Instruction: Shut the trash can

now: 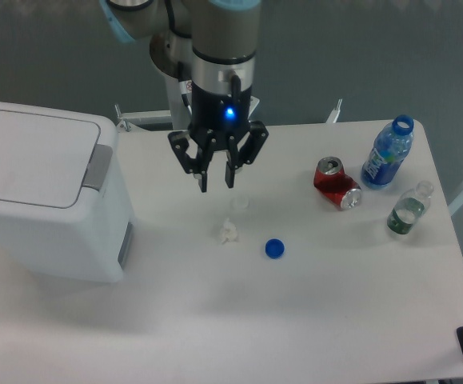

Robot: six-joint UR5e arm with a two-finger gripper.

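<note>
Trash can [47, 200] lid down, contents hidden; sits far left on desk [295, 304], well left of empty jaws, slightly apart.

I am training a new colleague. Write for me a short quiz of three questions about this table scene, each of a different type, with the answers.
1. True or false: the trash can has its lid down.
2. Which lies nearest the blue cap? A) red can B) white crumpled scrap C) blue bottle
3. What is the gripper holding?

Key: 1 true. 2 B. 3 nothing; its fingers stand apart above the table.
</note>
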